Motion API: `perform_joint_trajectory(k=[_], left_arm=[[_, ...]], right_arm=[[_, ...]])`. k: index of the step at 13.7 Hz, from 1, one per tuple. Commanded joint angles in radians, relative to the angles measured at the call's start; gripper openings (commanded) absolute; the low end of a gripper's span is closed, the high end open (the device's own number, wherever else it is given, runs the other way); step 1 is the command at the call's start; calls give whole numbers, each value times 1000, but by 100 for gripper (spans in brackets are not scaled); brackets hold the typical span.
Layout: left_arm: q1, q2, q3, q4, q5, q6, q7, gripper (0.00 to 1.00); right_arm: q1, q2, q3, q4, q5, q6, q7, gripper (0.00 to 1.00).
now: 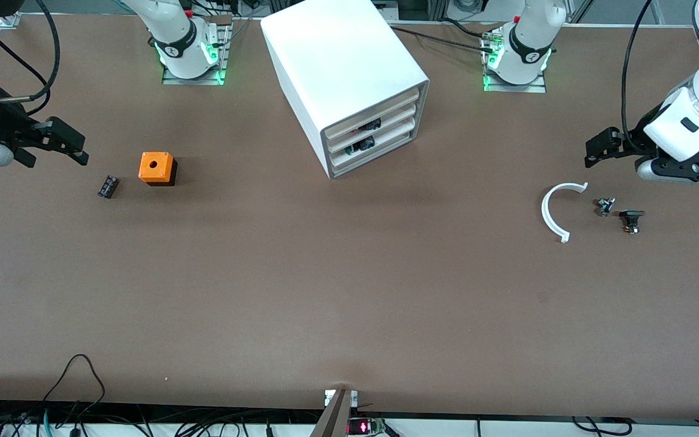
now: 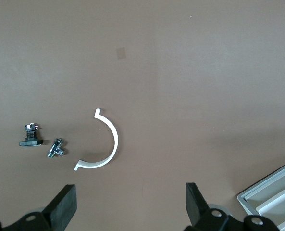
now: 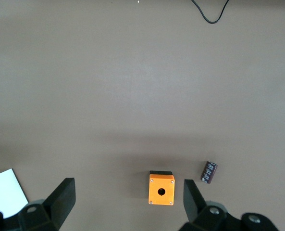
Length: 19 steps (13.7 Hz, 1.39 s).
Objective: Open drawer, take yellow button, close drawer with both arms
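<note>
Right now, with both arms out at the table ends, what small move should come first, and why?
Probably bring the left tool, open and over the white clip, toward the cabinet. The top drawer looks shut and no button shows, so opening comes first. The right tool waits open near the orange cube.

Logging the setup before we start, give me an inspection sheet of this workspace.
Surface: brown table, bare in the middle.
Job's things: cabinet; top drawer closed; button: nothing seen.
Clutter: orange cube and black part toward the right arm's end; white clip and two bolts toward the left arm's end.
Grippers: left gripper open over the clip; right gripper open over the cube.
Cables: black cable at the table's near edge.
Surroundings: arm bases lit green.
</note>
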Motion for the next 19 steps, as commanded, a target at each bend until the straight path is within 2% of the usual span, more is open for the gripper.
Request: perform_joint_trajectory(k=[1, 3, 9, 12, 15, 17, 19], left_arm=[[-7, -7, -1, 11, 17, -49, -12, 100], [-16, -5, -1, 13, -1, -89, -12, 100], [-10, 59, 0, 11, -338, -356, 1, 100], [-6, 122, 0, 10, -618, -360, 83, 100], [-39, 214, -33, -1, -732, -321, 270, 100], [-44, 264, -58, -15, -786, -283, 394, 100], [-44, 277, -86, -77, -838, -219, 500, 99]], right_arm=[[-2, 13, 3, 5, 18, -20, -10, 99], [-4, 42, 2, 3, 18, -14, -7, 99], [16, 165, 5, 6, 20, 37, 5, 99], [10, 209, 2, 10, 93, 38, 43, 99], [27, 269, 5, 31, 99, 47, 190, 99], [93, 298, 3, 55, 90, 81, 281, 99], [127, 335, 5, 109, 92, 74, 406, 99]])
